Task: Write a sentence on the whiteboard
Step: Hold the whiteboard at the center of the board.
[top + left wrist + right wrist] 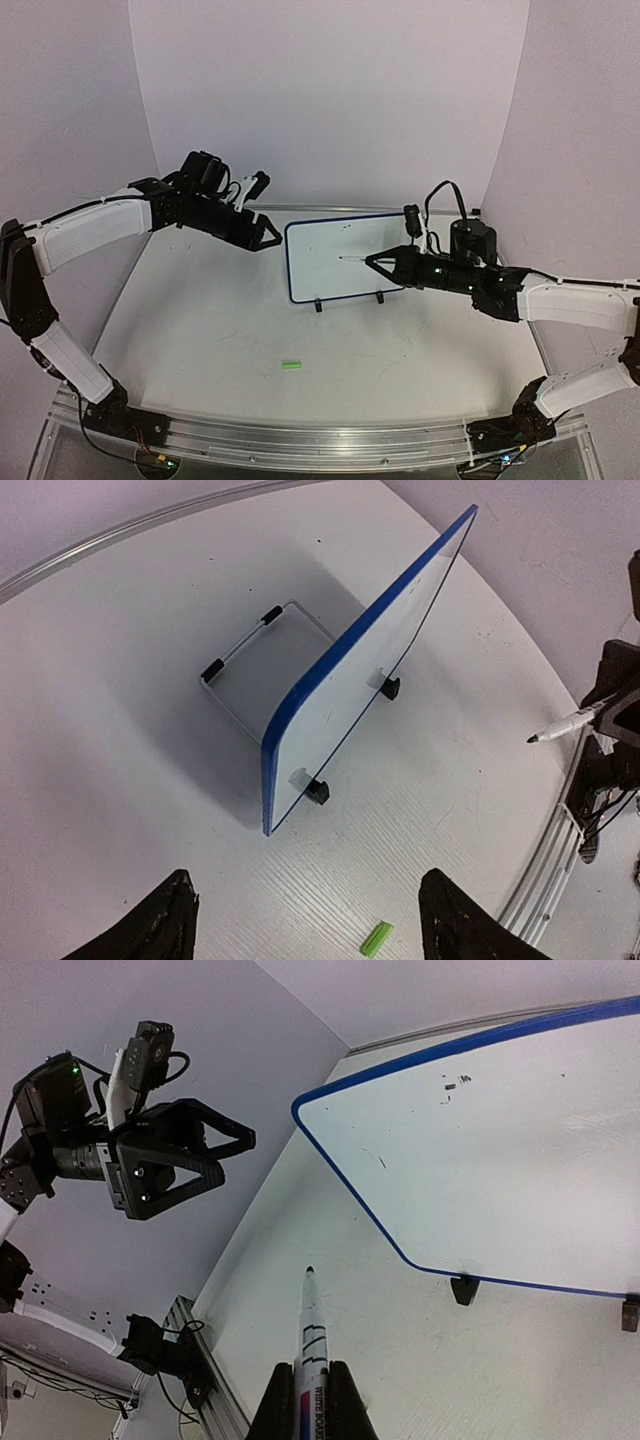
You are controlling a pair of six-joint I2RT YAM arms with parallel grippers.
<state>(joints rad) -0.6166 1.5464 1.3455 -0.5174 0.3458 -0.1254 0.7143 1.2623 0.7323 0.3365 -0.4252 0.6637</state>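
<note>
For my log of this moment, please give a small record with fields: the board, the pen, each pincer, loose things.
board: small white rectangular whiteboard with blue rim, standing upright on two black feet
writing: none readable, only small dark specks
right pincer: shut on uncapped white marker pen, tip aimed at board, not touching
left pincer: open, empty, left of board
loose: small green plastic piece on table
</note>
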